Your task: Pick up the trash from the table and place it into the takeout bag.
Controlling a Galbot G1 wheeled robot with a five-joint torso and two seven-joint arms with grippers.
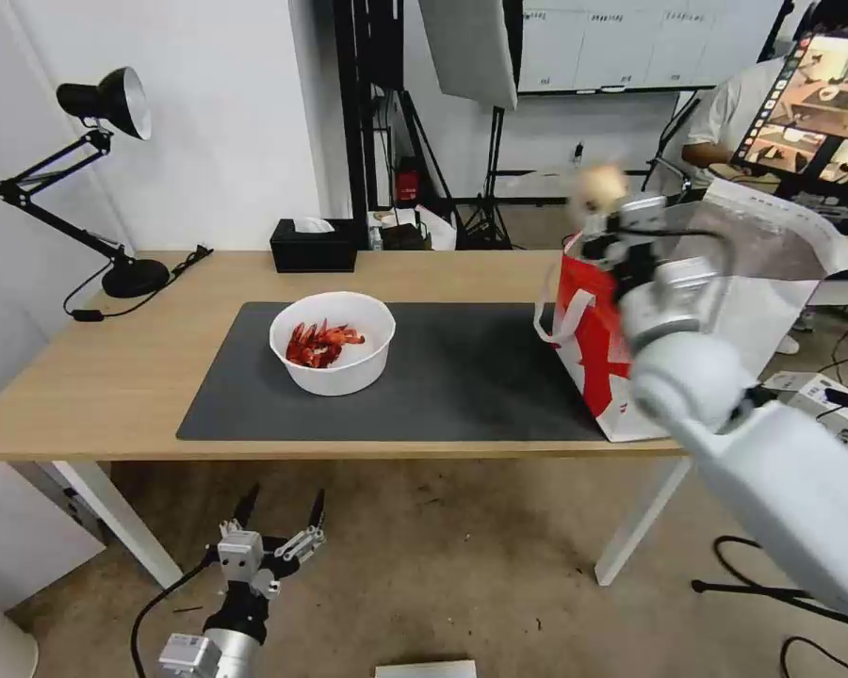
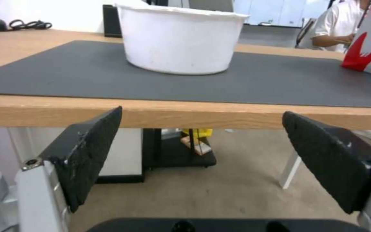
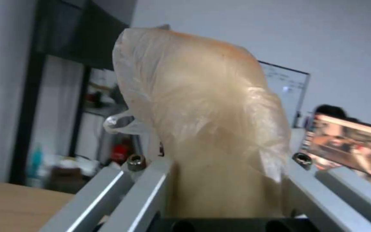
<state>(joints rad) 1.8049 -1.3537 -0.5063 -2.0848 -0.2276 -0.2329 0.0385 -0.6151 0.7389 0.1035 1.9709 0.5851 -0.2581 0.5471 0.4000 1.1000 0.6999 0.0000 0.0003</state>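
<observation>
Right tool (image 1: 601, 209), raised above the open rim of the takeout bag (image 1: 773, 282) at the table's (image 1: 113, 377) right end, clamped on the beige bagged lump (image 3: 203, 129). White bowl (image 1: 332, 341) of red shells on the dark mat (image 1: 462, 377). Left tool (image 1: 278, 513), fingers spread wide and empty, below the table's front edge.

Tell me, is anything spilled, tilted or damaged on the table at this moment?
Nothing stands out. The white bowl sits upright on the dark mat with its shells inside, and the takeout bag stands upright at the table end.
</observation>
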